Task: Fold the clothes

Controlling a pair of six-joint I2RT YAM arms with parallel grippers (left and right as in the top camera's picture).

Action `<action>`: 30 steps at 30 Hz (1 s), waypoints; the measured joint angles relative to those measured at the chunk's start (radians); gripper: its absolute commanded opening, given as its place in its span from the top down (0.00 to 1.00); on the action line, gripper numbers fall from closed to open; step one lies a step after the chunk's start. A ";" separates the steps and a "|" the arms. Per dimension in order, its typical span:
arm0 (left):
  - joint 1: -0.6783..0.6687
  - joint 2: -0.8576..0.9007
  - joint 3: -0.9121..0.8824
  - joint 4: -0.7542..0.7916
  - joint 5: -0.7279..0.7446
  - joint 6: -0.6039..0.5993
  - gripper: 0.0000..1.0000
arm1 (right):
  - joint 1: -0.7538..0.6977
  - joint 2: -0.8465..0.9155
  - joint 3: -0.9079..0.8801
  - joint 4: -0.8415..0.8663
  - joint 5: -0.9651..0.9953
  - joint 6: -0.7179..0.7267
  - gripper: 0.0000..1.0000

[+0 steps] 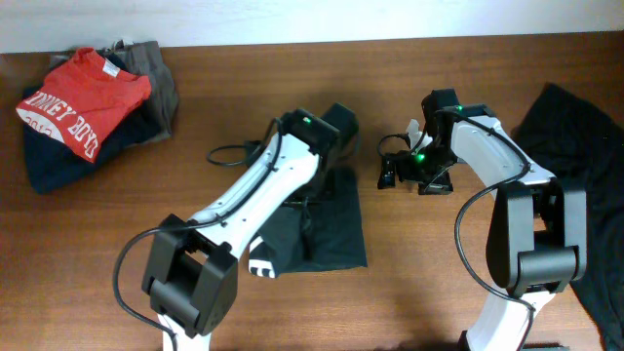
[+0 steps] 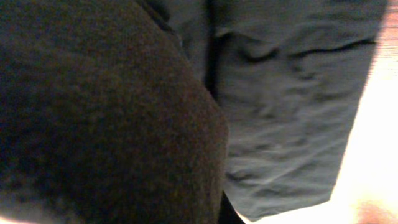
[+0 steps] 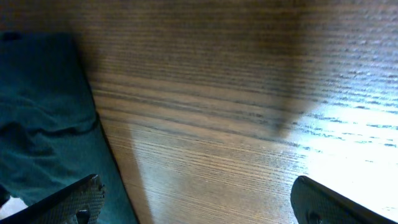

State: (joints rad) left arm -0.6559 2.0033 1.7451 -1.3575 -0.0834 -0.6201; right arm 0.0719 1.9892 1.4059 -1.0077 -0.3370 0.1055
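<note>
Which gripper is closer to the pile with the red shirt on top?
Left. The left gripper is over the black shirt mid-table, right of the pile; the right gripper is farther right, open above bare wood past that shirt's edge.

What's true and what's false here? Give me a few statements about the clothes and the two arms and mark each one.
1. A red shirt with white lettering tops the pile at the far left of the table. True.
2. The right gripper is shut on cloth. False: its fingers stand wide apart over bare wood.
3. A folded black garment lies under the left arm. True.
4. The pile sits between the two arms. False: it lies off to the left, apart from both.
5. Another dark garment lies at the table's right edge. True.
</note>
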 measured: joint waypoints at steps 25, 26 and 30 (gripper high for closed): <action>0.029 -0.010 0.376 -0.163 -0.096 0.024 0.21 | -0.002 -0.001 0.023 -0.035 -0.074 0.000 0.01; 0.076 -0.019 0.399 -0.177 -0.102 0.023 0.20 | -0.002 -0.006 0.037 -0.039 -0.076 0.000 0.01; 0.273 -0.054 0.412 -0.206 -0.101 0.025 0.20 | -0.002 -0.047 0.115 -0.082 -0.081 0.000 0.01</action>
State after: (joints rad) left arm -0.3828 1.9491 2.1567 -1.5635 -0.1848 -0.5953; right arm 0.0700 1.9427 1.5208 -1.0893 -0.4179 0.1051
